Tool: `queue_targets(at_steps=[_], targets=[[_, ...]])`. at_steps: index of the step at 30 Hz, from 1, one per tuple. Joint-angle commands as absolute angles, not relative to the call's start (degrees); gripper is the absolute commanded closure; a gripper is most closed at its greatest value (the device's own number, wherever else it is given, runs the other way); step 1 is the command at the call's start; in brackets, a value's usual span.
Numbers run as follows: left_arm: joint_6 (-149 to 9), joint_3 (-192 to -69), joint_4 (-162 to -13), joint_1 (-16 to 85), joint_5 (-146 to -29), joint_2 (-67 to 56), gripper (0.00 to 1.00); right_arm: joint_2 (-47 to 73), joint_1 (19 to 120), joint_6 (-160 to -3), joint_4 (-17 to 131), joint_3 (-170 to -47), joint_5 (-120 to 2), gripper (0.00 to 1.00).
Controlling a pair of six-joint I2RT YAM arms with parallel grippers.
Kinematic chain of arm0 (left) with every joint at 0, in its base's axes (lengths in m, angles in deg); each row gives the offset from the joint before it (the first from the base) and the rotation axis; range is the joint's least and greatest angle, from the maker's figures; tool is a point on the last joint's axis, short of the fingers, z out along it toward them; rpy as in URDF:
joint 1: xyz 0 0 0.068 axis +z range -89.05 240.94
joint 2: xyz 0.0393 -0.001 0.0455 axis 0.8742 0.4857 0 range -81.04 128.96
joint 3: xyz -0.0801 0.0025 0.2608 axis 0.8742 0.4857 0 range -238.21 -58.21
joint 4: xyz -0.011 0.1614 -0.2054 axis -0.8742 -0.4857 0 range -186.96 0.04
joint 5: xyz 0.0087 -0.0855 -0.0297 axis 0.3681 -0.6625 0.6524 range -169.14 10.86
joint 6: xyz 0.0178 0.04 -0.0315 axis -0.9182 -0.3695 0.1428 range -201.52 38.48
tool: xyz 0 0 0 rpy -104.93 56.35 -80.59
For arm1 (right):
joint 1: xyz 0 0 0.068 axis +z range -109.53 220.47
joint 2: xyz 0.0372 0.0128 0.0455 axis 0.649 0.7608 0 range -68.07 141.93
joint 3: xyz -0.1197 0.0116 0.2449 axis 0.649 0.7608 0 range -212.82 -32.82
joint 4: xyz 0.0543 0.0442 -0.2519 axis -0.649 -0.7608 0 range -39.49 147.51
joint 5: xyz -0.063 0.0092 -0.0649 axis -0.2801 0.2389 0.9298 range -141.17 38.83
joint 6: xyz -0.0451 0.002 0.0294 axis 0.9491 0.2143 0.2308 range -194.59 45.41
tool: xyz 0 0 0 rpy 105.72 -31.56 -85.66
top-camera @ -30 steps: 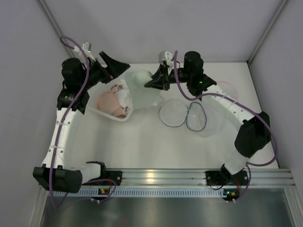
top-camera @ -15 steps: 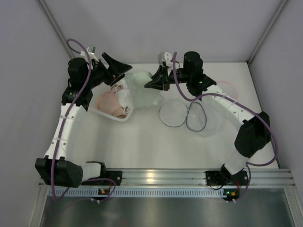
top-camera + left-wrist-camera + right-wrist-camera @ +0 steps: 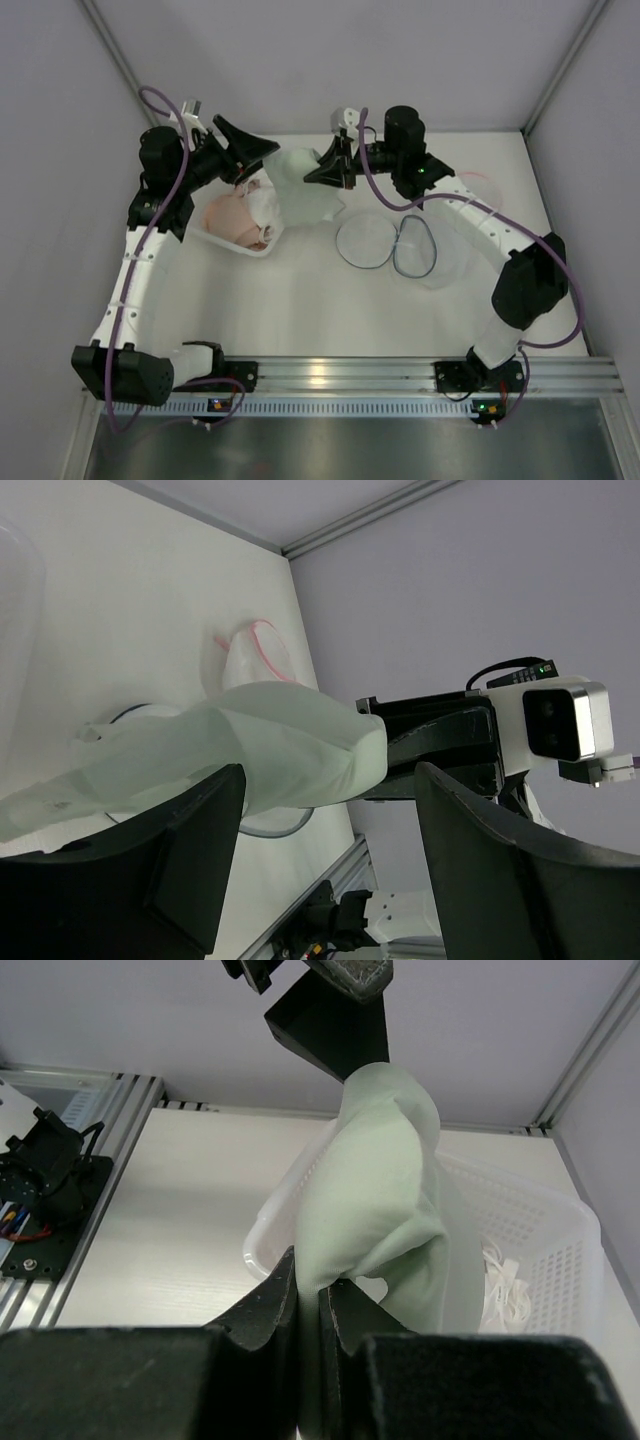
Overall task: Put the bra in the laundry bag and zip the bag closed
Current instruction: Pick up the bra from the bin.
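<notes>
Overhead, a white table (image 3: 300, 310) fills a booth of plain grey walls (image 3: 400, 60), with slim metal posts running up the back corners and a ribbed aluminium rail (image 3: 330, 375) along the bottom edge of the frame, where both arm bases are bolted. The tabletop is matte and pale, and it shows a soft glare near the rail. At the upper middle of the overhead frame the right gripper (image 3: 325, 170) has its jaws pinched tight on a pale green bra (image 3: 298, 172), which hangs lifted off the surface just right of a white perforated basket (image 3: 235, 247). The right wrist view shows the green fabric bunched up from between that gripper's black fingers (image 3: 270, 1310), with the basket behind it. The left gripper (image 3: 258, 155) hovers at the upper left, above the basket's far side. Its jaws stand wide apart and hold nothing, and in its own view the green bra shows beyond the gap between them. A peach garment (image 3: 228, 215) and white pieces lie in the basket. The laundry bag (image 3: 370, 240), translucent with round wire rims, lies flat and open on the table right of centre, apart from the bra. A second, pink-edged pouch (image 3: 480, 185) rests near the right wall.
</notes>
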State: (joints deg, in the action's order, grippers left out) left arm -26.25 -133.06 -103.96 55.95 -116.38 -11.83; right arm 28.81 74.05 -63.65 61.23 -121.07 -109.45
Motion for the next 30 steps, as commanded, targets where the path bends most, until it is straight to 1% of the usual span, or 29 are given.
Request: queue_targets(at_steps=[1,5,6,8,9,10,12,13,15,22,23,26,27,29,30], targets=[[-25.8,-133.1,-100.9,55.8,-118.0,-13.2,0.26,29.1,74.4,-62.3,63.0,-124.5,-110.2,0.99],[-25.4,-133.5,-100.9,55.8,-118.3,-12.7,0.34,29.1,74.5,-61.6,62.3,-124.7,-109.8,0.99],[-25.4,-133.4,-100.9,55.8,-118.2,-12.7,0.38,29.1,74.6,-61.4,62.2,-124.7,-109.7,0.99],[-25.0,-133.4,-100.9,55.7,-117.9,-12.4,0.41,29.0,74.6,-61.3,62.1,-124.7,-109.8,0.99],[-24.9,-133.4,-100.9,55.7,-118.1,-11.9,0.44,29.0,74.7,-61.2,62.1,-124.7,-109.8,0.99],[-24.8,-133.4,-100.9,55.5,-117.8,-11.6,0.55,29.0,74.9,-61.1,61.9,-124.8,-109.8,0.99],[-25.3,-134.5,-100.9,55.1,-117.5,-10.8,0.64,29.0,75.1,-60.7,61.6,-124.8,-109.6,0.99],[-25.5,-134.8,-100.3,54.5,-117.4,-10.6,0.8,28.9,75.2,-60.5,61.5,-124.8,-109.4,0.99],[-25.6,-135.5,-98.4,54.0,-116.5,-10.2,1.0,28.9,75.2,-60.4,61.5,-124.6,-109.4,0.99],[-26.5,-135.6,-92.8,53.8,-114.7,-12.2,1.0,28.7,75.1,-61.3,61.8,-123.4,-108.1,0.98],[-26.7,-136.3,-92.8,53.9,-114.5,-12.6,1.0,28.8,74.9,-62.1,62.7,-123.1,-107.9,0.96],[-27.4,-137.3,-92.7,53.9,-114.3,-12.9,1.0,29.6,74.1,-65.4,63.6,-122.7,-108.5,0.81],[-27.5,-137.5,-92.8,53.9,-114.6,-12.9,1.0,29.5,73.9,-66.2,64.4,-122.4,-108.5,0.69],[-27.6,-137.7,-92.4,53.9,-115.4,-12.8,1.0,29.0,72.9,-69.1,65.6,-122.0,-109.3,0.54],[-27.8,-137.6,-92.2,53.9,-115.8,-12.7,1.0,28.6,72.6,-70.1,66.8,-121.6,-109.8,0.45]])
